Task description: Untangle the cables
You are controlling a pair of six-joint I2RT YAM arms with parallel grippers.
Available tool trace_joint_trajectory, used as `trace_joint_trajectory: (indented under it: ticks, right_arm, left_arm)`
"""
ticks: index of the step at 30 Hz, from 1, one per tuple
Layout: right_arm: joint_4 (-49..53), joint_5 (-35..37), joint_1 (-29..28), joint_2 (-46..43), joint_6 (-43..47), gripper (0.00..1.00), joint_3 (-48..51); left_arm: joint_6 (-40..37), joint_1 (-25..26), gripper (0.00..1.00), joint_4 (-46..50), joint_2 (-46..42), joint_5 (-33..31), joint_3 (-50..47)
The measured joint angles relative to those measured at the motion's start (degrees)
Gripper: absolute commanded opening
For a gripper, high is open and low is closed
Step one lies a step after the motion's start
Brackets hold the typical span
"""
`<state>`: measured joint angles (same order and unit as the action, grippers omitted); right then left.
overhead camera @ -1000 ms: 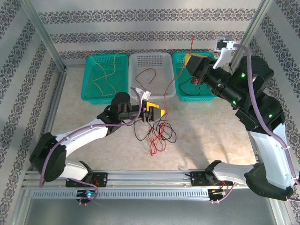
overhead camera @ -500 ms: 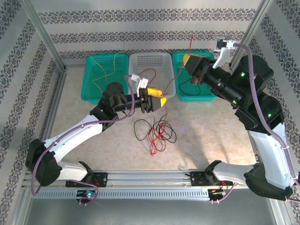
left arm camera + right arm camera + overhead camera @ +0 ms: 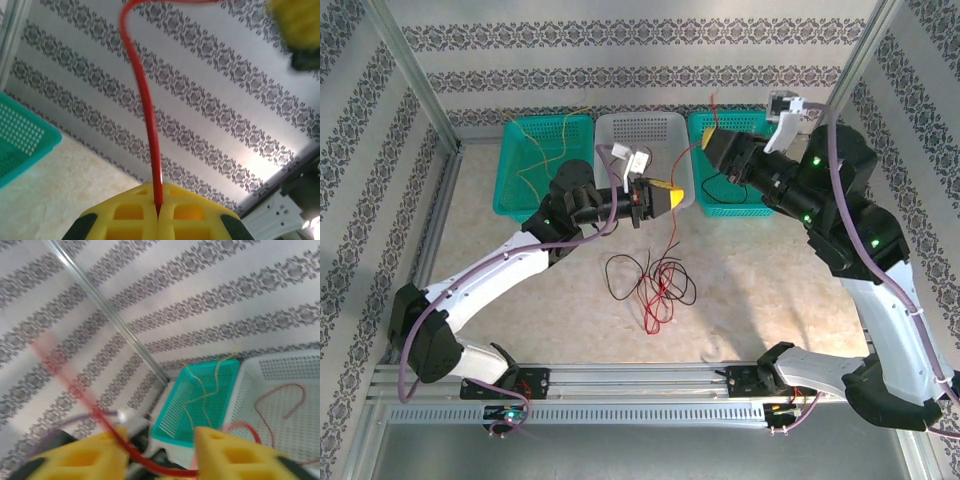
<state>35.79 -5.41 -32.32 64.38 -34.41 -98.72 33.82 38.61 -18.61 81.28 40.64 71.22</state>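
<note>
A tangle of black and red cables (image 3: 652, 285) lies on the table. One red cable (image 3: 674, 225) rises from it to my left gripper (image 3: 658, 198), which hangs in front of the white basket. In the left wrist view its yellow jaws (image 3: 159, 191) are shut on that red cable (image 3: 145, 100). The cable runs on up to my right gripper (image 3: 716, 138) over the right teal basket, and its end sticks up above. In the right wrist view the yellow fingers (image 3: 85, 460) of my right gripper (image 3: 160, 442) stand apart, with the blurred red cable (image 3: 150, 466) lying across the gap.
Three baskets line the back wall: a left teal basket (image 3: 510, 165) holding a yellow cable (image 3: 542, 160), a white basket (image 3: 675, 130) with a red cable (image 3: 632, 158), and a right teal basket (image 3: 750, 205). Metal frame posts (image 3: 415, 75) stand at the corners.
My left gripper has risen from the tangle and moved back and right, then shut on the red cable. My right gripper has shifted a little to the left.
</note>
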Motion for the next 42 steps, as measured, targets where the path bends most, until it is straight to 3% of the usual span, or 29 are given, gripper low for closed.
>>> trace_joint_trajectory:
  ticks: [1, 2, 4, 9, 14, 20, 24, 30, 38, 40, 42]
  right_arm:
    - [-0.4, 0.0, 0.2, -0.8, -0.5, 0.54, 2.3]
    - [-0.6, 0.0, 0.3, -1.8, -1.0, 0.65, 5.3]
    - [-1.9, -0.5, 0.3, -3.4, -1.9, 0.71, 11.4]
    - [-7.4, -3.1, 0.3, -6.6, -5.5, 0.71, 28.1]
    - [-7.8, -3.2, 0.3, -6.8, -7.9, 0.70, 37.1]
    - [-4.1, -1.8, 2.2, -9.4, -9.0, 0.69, 46.5]
    - [1.1, 0.2, 2.9, -13.0, -9.0, 0.69, 50.7]
    - [6.0, 1.7, 3.3, -19.3, -9.2, 0.68, 53.1]
    - [9.5, 1.9, 3.3, -20.5, -9.2, 0.67, 54.6]
    - [10.0, 2.2, 3.3, -20.6, -9.2, 0.67, 54.6]
    - [10.5, 2.4, 3.3, -20.5, -9.2, 0.68, 54.5]
  left_arm:
    - [0.1, 0.0, 0.00, 1.0, -0.1, -0.8, 1.3]
    - [0.2, 0.0, 0.00, 2.2, -0.2, -2.0, 2.9]
    - [0.8, -0.2, 0.00, 4.3, -0.6, -4.5, 5.7]
    - [3.4, -0.9, 0.00, 6.8, -1.2, -9.0, 10.8]
    - [3.0, -2.0, 0.00, 15.4, 0.5, -13.8, 18.8]
    - [2.7, -9.8, 0.00, 22.9, 6.0, -18.9, 27.8]
    - [2.3, -13.9, 0.00, 25.2, 12.9, -20.5, 32.3]
    - [-0.4, -14.6, 0.00, 28.9, 25.0, -21.7, 40.5]
    - [-1.2, -15.4, 0.01, 31.2, 35.5, -23.8, 47.3]
    - [-1.2, -15.5, 0.19, 31.3, 37.0, -24.5, 47.5]
    - [-1.0, -15.7, 0.32, 31.4, 38.5, -24.7, 47.5]
